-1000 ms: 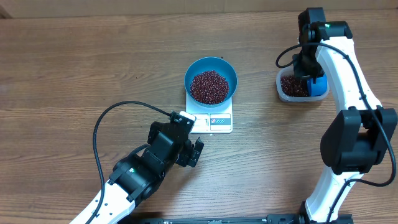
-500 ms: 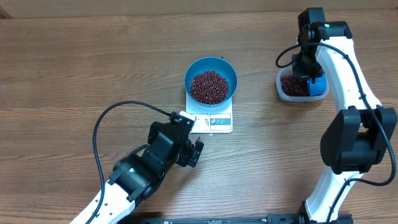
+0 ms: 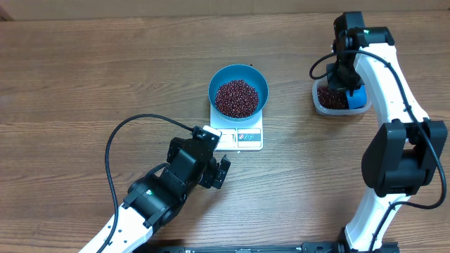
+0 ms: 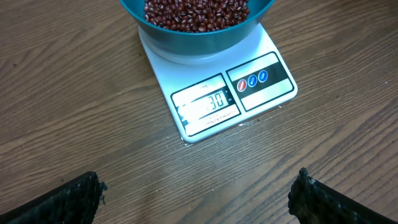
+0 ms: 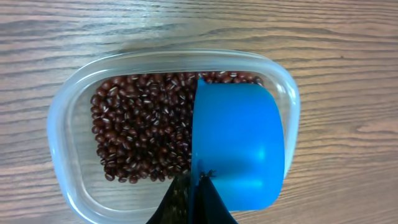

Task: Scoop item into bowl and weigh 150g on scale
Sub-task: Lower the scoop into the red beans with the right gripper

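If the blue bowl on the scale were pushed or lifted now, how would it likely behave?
The blue bowl probably feels heavy for its size, since beans fill much of it. Pushed, it may slide on the smooth white scale rather than tip. Tilted, the loose beans would likely shift and spill.

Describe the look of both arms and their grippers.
Both arms have white links with bulky black joint housings. A black cable loops off the left arm; another curls beside the right arm, whose wrist shows a green light. Fingers of the left gripper are black and rough-textured.
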Tool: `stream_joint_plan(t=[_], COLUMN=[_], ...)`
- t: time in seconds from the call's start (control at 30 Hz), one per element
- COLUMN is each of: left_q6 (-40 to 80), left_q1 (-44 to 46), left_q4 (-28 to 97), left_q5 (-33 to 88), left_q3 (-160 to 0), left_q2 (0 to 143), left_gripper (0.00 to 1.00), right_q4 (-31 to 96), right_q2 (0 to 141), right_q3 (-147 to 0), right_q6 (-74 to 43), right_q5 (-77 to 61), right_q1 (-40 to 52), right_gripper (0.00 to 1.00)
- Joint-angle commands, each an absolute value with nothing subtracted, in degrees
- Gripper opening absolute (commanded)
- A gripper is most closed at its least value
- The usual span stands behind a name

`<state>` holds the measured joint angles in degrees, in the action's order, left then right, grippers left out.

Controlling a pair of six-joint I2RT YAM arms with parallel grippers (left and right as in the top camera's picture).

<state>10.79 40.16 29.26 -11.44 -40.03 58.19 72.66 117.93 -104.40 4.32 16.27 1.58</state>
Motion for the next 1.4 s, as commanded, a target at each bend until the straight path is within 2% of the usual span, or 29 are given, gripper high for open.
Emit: stream_joint_plan(t=[0.0, 0.5, 1.1, 1.37], left_q6=[11.79, 11.79, 11.79, 11.79], left_q1=[40.53, 40.53, 40.51, 40.53], left_q4=[29.15, 29.15, 29.17, 29.39], left_q5=[-12.43, -12.43, -12.43, -12.43], left_q3=[-39.57, -39.57, -39.57, -39.57], left_q2=[58.5, 58.5, 58.5, 58.5], left_gripper=[1.0, 1.0, 1.0, 0.99], right_q4=[73.65, 73.38, 73.84, 73.65], right_q2=[119.72, 119.7, 119.7, 119.7], right_q3=[-102.15, -102.17, -105.03, -105.03], right_q6=[5.04, 6.52, 6.59, 10.68], right_q5=[11.27, -0.32, -13.41, -19.49], right_q1=[1.83, 2.07, -5.45, -5.82], right_gripper=[0.04, 0.04, 0.04, 0.04])
